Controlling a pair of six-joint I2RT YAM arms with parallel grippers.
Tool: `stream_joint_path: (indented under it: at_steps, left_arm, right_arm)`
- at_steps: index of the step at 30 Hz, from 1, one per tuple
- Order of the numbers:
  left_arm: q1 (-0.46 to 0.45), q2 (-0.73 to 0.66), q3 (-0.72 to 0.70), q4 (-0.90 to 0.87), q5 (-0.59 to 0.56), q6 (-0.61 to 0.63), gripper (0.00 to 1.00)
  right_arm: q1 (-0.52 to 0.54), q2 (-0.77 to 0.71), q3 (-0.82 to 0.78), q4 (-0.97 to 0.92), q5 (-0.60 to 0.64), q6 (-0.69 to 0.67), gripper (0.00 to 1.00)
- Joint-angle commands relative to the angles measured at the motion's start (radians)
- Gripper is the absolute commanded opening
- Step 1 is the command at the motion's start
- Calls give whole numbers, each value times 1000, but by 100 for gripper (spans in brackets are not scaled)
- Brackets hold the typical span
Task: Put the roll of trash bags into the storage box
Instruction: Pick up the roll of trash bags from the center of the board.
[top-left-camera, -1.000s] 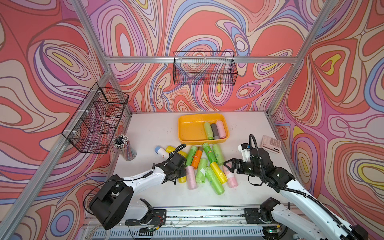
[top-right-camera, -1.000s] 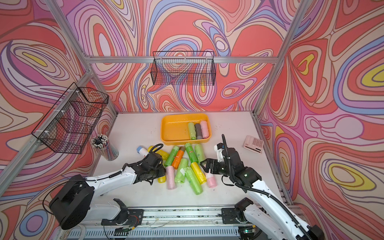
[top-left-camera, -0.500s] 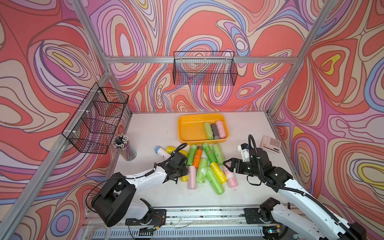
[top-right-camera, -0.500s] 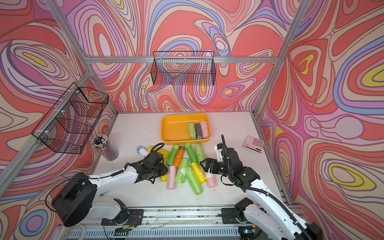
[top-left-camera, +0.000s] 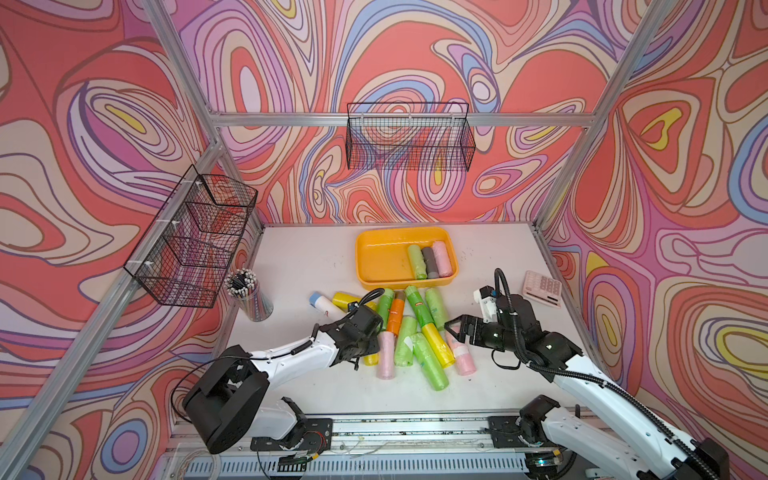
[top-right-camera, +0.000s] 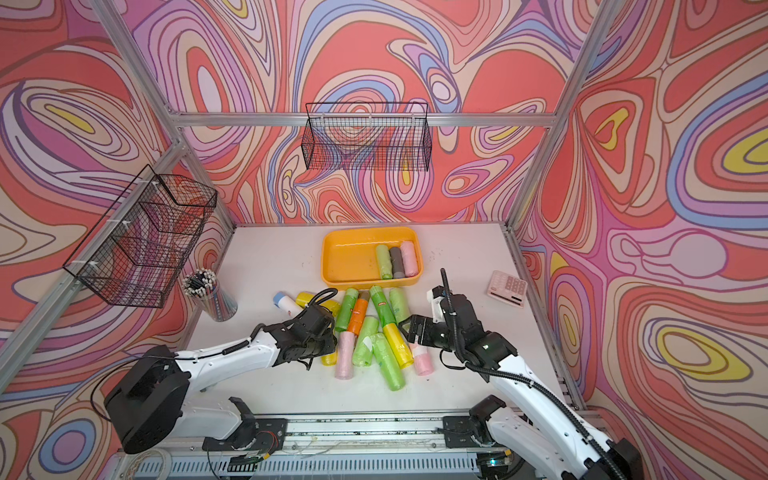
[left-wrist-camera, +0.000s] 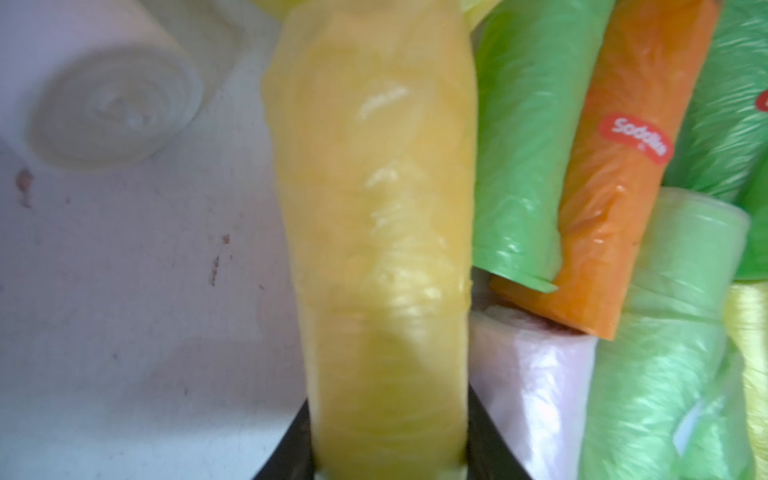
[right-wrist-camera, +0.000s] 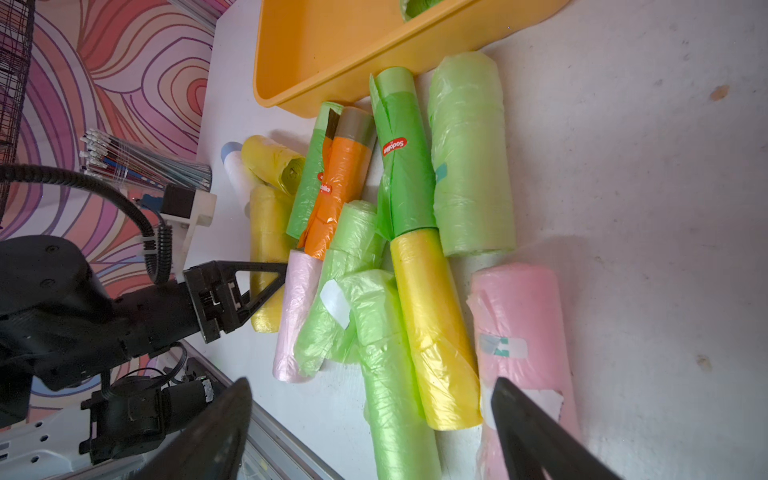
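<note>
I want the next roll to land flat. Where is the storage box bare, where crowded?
The storage box is bare from its wall nearest the pencil cup up to the green roll; that, the grey roll and the pink roll crowd the end toward the calculator.

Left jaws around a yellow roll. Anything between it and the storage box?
Yes, on the table: another yellow roll lies between the held yellow roll and the storage box. Above it, nothing visible.
</note>
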Motion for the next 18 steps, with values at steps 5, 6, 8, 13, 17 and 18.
stream_joint_path:
  at_steps: [5, 6, 8, 13, 17, 18]
  left_arm:
    - [-80, -31, 139, -146, -125, 33, 27]
    - [-90, -31, 148, -150, -129, 32, 27]
    - [-97, -34, 153, -142, -122, 25, 26]
    - [-105, -45, 160, -103, -94, 11, 23]
    - [-110, -49, 180, -109, -92, 15, 23]
    - [-110, -52, 183, -108, -90, 15, 22]
  right_arm:
    - [-1, 16, 18, 36, -10, 6, 92]
    - [-1, 19, 20, 41, -12, 5, 92]
    - [-1, 22, 24, 44, -13, 0, 92]
    - [-2, 16, 26, 38, -6, -9, 92]
    - [-2, 1, 20, 31, -4, -10, 92]
    - [-2, -4, 17, 30, -3, -9, 92]
